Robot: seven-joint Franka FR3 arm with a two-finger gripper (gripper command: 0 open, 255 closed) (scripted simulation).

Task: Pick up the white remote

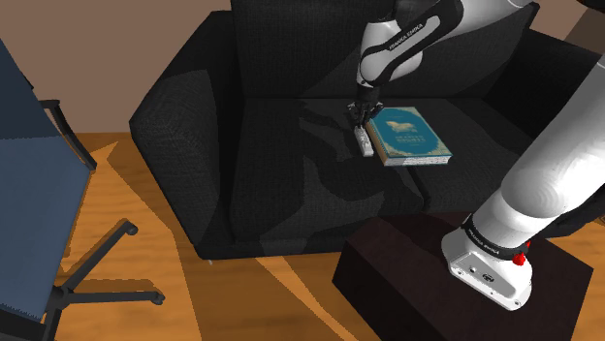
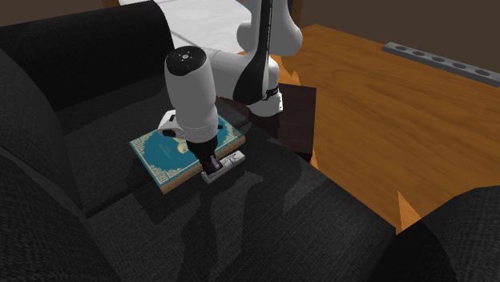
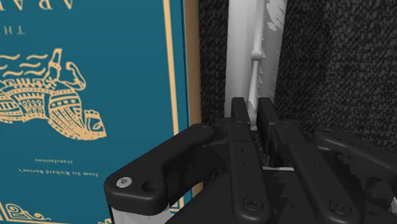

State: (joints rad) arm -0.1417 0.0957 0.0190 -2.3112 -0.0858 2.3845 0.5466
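Black gripper [image 3: 253, 109] stands tip-down over the white remote [image 1: 366, 145], its 2 fingers drawn almost together with just a sliver between them. The remote lies on the black sofa [image 1: 194, 116] seat, just beside the teal book [image 1: 412, 136], along its long edge.

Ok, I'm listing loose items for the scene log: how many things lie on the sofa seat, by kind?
White remote: 1
Teal book: 1
Total on the black sofa: 2
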